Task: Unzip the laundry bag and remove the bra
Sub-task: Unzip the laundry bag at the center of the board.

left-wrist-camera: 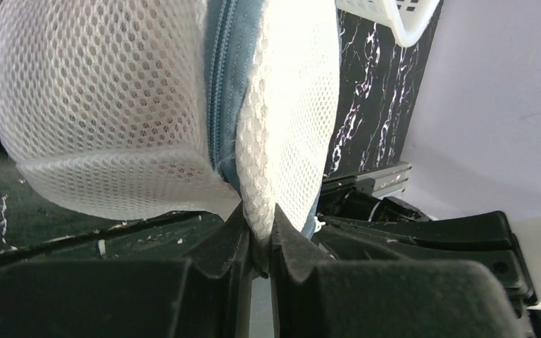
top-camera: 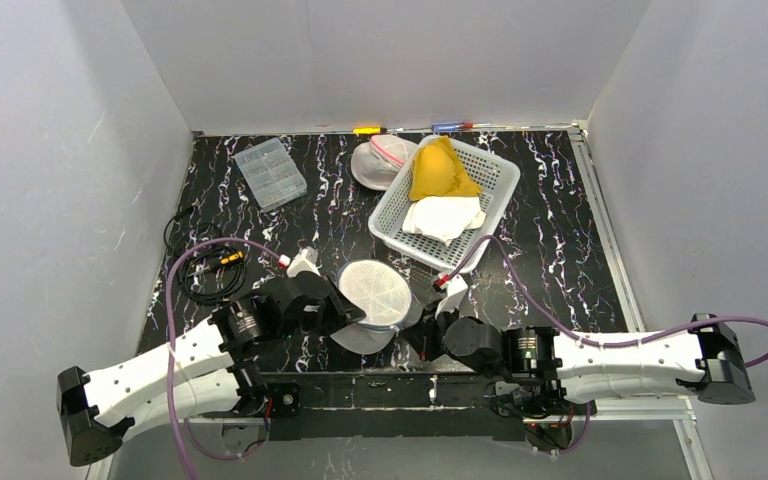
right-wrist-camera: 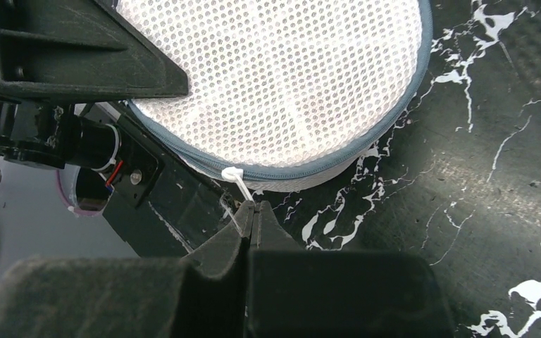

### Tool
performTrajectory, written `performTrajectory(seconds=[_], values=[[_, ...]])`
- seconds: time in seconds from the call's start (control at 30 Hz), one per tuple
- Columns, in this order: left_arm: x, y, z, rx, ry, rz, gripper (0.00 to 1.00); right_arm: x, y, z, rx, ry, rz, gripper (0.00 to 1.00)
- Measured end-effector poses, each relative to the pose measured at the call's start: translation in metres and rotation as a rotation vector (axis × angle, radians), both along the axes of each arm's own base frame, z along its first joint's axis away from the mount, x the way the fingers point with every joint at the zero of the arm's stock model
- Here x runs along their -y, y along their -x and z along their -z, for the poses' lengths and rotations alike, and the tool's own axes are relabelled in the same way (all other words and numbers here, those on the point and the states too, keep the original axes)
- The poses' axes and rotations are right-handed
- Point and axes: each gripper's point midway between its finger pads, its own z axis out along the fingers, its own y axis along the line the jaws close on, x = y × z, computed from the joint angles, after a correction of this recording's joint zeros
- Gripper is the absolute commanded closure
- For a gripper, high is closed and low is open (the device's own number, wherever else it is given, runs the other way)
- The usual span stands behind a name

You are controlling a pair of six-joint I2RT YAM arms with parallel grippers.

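Observation:
The laundry bag (top-camera: 373,290) is a round white mesh pouch with a blue-grey zipper (left-wrist-camera: 222,84) round its rim, held tilted up off the black marbled table near the front edge. My left gripper (left-wrist-camera: 259,236) is shut on a fold of the bag's mesh (left-wrist-camera: 113,105) at its lower edge. My right gripper (right-wrist-camera: 251,211) is shut on the white zipper pull cord (right-wrist-camera: 236,182), which leads up to the slider on the bag (right-wrist-camera: 275,77). In the top view the left gripper (top-camera: 345,318) and right gripper (top-camera: 422,325) flank the bag. The bra is hidden.
A white plastic basket (top-camera: 495,175) holding a yellow and a white garment stands at the back right. Another white mesh bag (top-camera: 380,160) lies beside it. A clear compartment box (top-camera: 270,172) sits at the back left, and black cables (top-camera: 205,265) lie at the left.

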Motion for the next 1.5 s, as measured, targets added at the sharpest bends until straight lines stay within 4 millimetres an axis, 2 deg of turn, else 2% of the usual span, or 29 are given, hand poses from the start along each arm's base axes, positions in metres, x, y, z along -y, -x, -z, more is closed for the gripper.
performTrajectory(seconds=[0.1, 0.33, 0.5, 0.67, 0.87, 0.93, 1.07, 1.17, 1.33, 1.5], values=[[0.004, -0.002, -0.004, 0.05, -0.026, 0.056, 1.0, 0.005, -0.002, -0.003, 0.01, -0.003, 0.013, 0.99], [0.027, -0.013, -0.028, 0.156, -0.03, 0.198, 1.0, 0.016, -0.008, -0.006, 0.031, 0.008, 0.048, 0.99], [0.033, -0.017, -0.027, 0.164, -0.028, 0.241, 1.0, 0.019, -0.01, -0.004, 0.035, 0.021, 0.057, 0.99], [0.03, -0.017, -0.022, 0.157, -0.015, 0.243, 1.0, 0.019, -0.01, -0.002, 0.034, 0.028, 0.057, 0.99], [0.022, -0.013, -0.014, 0.128, -0.03, 0.232, 0.84, 0.014, -0.009, 0.004, 0.029, 0.044, 0.049, 0.99], [0.019, -0.011, -0.013, 0.118, -0.035, 0.23, 0.74, 0.012, -0.008, 0.004, 0.027, 0.041, 0.046, 0.99], [0.012, -0.006, -0.012, 0.095, -0.042, 0.22, 0.45, 0.011, -0.007, 0.004, 0.025, 0.038, 0.041, 0.99], [0.006, -0.001, -0.01, 0.077, -0.052, 0.211, 0.32, 0.007, -0.006, 0.003, 0.021, 0.026, 0.033, 0.99], [-0.011, 0.008, -0.008, 0.031, -0.092, 0.186, 0.28, 0.001, -0.004, 0.005, 0.013, 0.02, 0.018, 0.99], [-0.025, 0.019, -0.019, 0.0, -0.082, 0.157, 0.27, -0.008, -0.002, 0.005, 0.008, 0.007, 0.003, 0.99]])
